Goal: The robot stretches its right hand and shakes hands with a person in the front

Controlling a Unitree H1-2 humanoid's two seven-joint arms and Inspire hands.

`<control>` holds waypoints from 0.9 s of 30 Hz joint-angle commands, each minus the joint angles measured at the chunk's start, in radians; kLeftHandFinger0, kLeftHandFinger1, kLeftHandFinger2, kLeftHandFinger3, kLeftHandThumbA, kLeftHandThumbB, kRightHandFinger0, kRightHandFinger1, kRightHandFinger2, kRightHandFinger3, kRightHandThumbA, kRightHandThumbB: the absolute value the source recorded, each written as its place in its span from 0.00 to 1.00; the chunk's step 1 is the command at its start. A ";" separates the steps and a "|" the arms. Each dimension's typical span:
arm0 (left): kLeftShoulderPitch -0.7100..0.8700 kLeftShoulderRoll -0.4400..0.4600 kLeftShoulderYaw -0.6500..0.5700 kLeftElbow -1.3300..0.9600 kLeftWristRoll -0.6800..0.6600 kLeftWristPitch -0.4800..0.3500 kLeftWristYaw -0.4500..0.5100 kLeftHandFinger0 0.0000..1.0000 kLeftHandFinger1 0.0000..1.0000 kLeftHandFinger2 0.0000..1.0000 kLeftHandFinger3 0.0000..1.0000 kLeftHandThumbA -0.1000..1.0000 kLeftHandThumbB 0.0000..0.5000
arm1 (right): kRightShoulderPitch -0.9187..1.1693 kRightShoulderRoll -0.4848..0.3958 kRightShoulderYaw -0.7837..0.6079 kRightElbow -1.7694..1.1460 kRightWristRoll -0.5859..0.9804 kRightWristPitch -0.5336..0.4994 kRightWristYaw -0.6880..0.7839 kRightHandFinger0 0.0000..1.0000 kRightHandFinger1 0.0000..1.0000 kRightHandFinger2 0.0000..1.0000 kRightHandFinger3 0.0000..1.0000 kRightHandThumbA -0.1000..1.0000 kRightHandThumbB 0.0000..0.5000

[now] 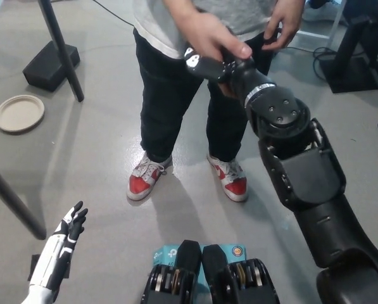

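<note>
A person in a grey shirt, black trousers and red-and-white shoes stands right in front of me. My black right hand reaches up and forward at the picture's top middle. The person's hand is wrapped over it in a clasp, with the thumb across my hand's upper side. My fingers lie inside that grip and are partly hidden. The person's other hand hangs at the waist. My white left hand rests low at the lower left, fingers apart, holding nothing.
A dark pole with a black base block stands at the upper left. A round beige plate lies on the grey floor beside it. A dark slanted bar crosses the left edge. Dark equipment and cables sit at the upper right.
</note>
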 commanded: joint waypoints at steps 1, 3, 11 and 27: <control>-0.010 0.017 0.005 -0.039 -0.001 -0.002 -0.010 1.00 1.00 1.00 1.00 1.00 0.16 | 0.023 -0.034 -0.003 -0.239 -0.041 0.063 0.002 1.00 1.00 1.00 1.00 0.07 0.07; -0.012 0.018 0.006 -0.035 0.001 -0.008 -0.008 1.00 1.00 1.00 1.00 1.00 0.15 | 0.028 -0.038 -0.002 -0.339 -0.056 0.100 0.000 1.00 1.00 1.00 1.00 0.07 0.09; -0.015 0.021 0.006 -0.030 0.004 -0.013 -0.008 1.00 1.00 1.00 1.00 1.00 0.14 | -0.022 -0.080 -0.047 -0.650 -0.073 0.103 0.079 1.00 1.00 1.00 1.00 0.12 0.05; -0.018 0.016 0.003 -0.025 0.004 -0.021 -0.006 1.00 1.00 1.00 1.00 1.00 0.18 | -0.085 -0.060 -0.017 -0.070 -0.128 0.103 0.105 1.00 1.00 1.00 1.00 0.13 0.17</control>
